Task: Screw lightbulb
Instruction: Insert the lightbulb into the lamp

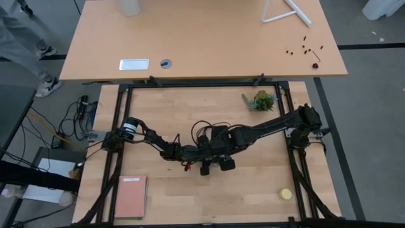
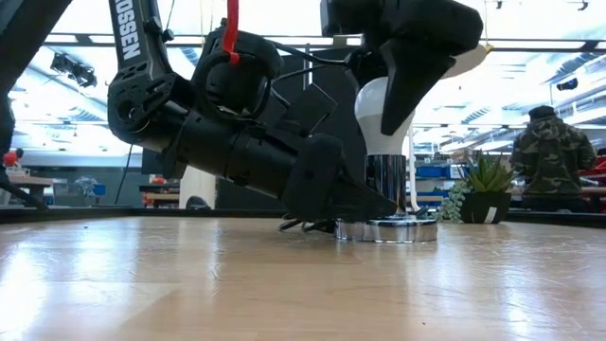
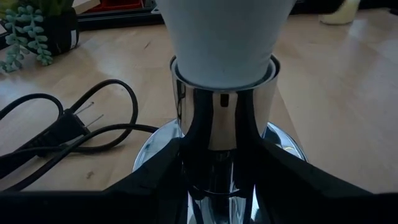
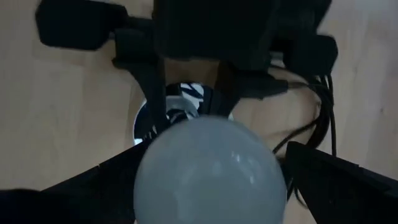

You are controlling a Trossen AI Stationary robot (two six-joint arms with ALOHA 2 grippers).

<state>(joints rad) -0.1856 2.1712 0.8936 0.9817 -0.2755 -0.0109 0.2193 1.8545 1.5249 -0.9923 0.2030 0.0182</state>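
Lightbulb first: from the low camera I see it standing upright in the chrome socket, whose round base sits flat on the wooden table. My left gripper lies low against the tabletop, its fingers on either side of the chrome socket stem just under the bulb's neck; the wrist view suggests they are closed on it, though I cannot see the contact itself. My right gripper comes from above, its fingers on either side of the white globe, held wide; I cannot tell whether they touch the glass.

Just beside the left gripper, the socket's black cord and plug lie looped on the wood. Farther from both grippers, towards the table's back corner on the right arm's side, stands a small potted succulent. A short yellow cylinder stands well apart near the front on that side, and a pink notebook rests at the front on the left arm's side.

Beyond the work surface is a second, paler table. In the room behind, a person in a camouflage jacket stands under bright ceiling lights.
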